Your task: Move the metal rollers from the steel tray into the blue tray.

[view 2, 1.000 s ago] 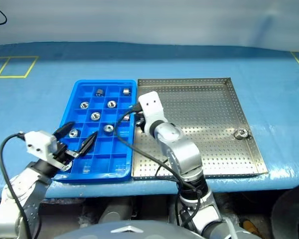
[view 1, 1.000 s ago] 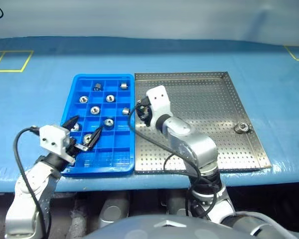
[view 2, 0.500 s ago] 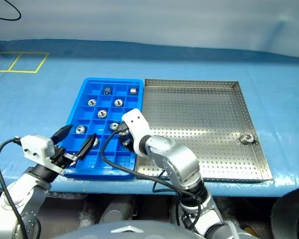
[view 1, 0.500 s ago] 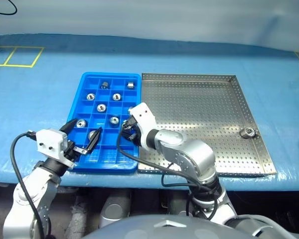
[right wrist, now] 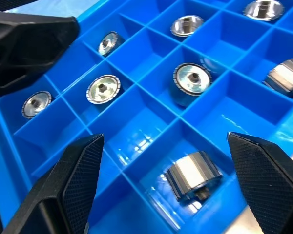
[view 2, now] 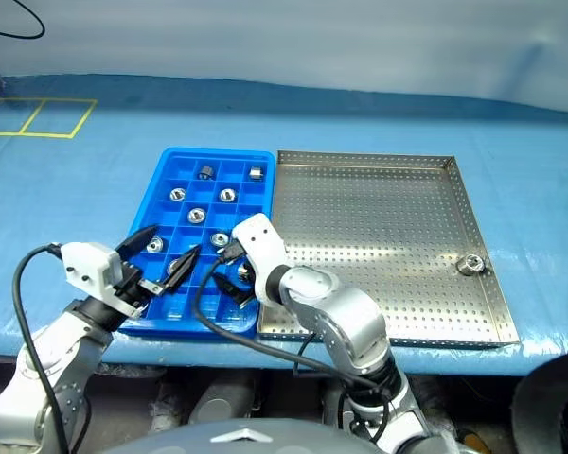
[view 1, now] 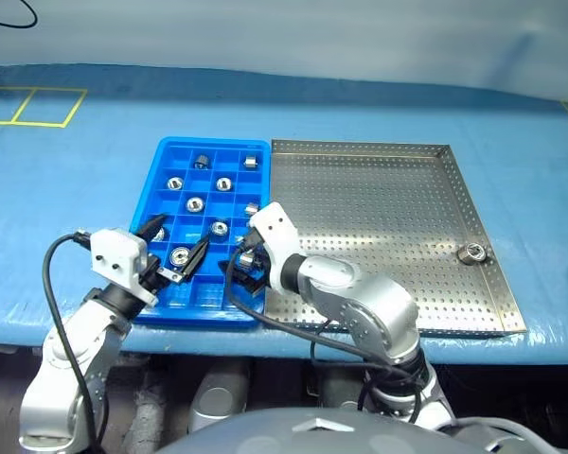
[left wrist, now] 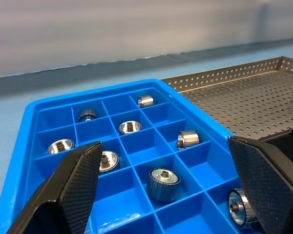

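Right wrist view: the right gripper stands with fingers apart over the blue tray, a roller lying loose in the compartment beneath, at six o'clock. A second ago those fingers were pinched shut, so this looks like the drop. The left gripper hangs spread too. Next, I'd guess: the last roller, at three o'clock on the steel tray.
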`<control>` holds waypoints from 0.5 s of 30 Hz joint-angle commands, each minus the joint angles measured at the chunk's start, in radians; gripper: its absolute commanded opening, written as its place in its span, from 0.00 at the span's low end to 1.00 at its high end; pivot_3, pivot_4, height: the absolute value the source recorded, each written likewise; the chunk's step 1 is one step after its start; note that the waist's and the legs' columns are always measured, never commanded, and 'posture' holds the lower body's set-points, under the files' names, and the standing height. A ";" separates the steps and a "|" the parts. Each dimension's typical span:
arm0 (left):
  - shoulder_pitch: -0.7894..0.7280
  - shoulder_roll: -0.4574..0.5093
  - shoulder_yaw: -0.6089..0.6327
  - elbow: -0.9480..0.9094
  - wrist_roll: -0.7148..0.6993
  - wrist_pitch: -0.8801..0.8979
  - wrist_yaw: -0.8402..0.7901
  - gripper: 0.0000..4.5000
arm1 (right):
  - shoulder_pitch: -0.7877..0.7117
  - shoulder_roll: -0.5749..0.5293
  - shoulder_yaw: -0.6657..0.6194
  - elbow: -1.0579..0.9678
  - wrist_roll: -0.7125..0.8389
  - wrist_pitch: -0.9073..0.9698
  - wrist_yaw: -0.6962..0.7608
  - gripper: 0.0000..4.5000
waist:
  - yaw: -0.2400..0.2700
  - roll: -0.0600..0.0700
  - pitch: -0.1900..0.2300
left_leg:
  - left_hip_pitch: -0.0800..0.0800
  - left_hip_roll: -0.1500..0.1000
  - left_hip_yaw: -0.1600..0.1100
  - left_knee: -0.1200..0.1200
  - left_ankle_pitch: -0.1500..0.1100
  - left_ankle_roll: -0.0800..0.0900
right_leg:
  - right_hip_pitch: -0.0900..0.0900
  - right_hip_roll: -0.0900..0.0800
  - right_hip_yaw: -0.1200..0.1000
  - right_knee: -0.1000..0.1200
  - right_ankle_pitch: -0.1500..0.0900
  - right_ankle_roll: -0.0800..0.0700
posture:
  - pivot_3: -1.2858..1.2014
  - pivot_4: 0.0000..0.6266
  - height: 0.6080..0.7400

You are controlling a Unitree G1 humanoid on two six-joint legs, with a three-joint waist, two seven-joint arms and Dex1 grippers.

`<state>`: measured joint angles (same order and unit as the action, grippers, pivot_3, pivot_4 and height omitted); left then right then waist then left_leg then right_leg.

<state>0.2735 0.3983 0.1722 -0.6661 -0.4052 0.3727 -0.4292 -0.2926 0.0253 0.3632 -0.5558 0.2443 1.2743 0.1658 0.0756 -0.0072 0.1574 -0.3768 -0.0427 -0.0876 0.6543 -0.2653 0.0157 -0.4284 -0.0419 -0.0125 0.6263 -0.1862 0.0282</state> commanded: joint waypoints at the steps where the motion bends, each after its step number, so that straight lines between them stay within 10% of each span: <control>1: -0.066 0.005 -0.045 0.009 -0.007 0.008 -0.015 1.00 | 0.023 -0.012 -0.155 -0.019 -0.092 -0.052 -0.125 0.96 | -0.004 0.000 0.000 | 0.000 0.000 0.000 0.000 0.000 0.000 | 0.000 0.000 0.000 0.000 0.000 0.000 | 0.56 0.24 1.00; 9: -0.225 -0.019 -0.166 0.102 0.023 0.001 -0.033 1.00 | 0.029 0.120 -0.466 0.072 -0.334 -0.274 -0.552 0.96 | -0.053 0.000 0.000 | -0.001 0.001 0.001 -0.003 0.004 -0.007 | -0.002 0.001 0.001 0.001 0.002 0.002 | 0.53 0.24 1.00; 15: -0.275 -0.034 -0.227 0.147 0.024 -0.007 -0.056 1.00 | 0.013 0.227 -0.447 0.144 -0.427 -0.472 -0.808 0.96 | -0.100 0.001 0.001 | -0.001 0.002 0.003 -0.007 0.004 -0.007 | -0.004 0.000 0.003 0.001 0.003 -0.002 | 0.51 0.24 1.00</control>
<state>0.0107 0.3702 -0.0483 -0.5105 -0.3879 0.3851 -0.4787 -0.2846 0.0986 -0.1205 -0.4121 -0.1454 0.8929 -0.5620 -0.0245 -0.0057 0.1583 -0.3778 -0.0410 -0.0837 0.6477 -0.2609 0.0084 -0.4326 -0.0415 -0.0090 0.6276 -0.1831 0.0265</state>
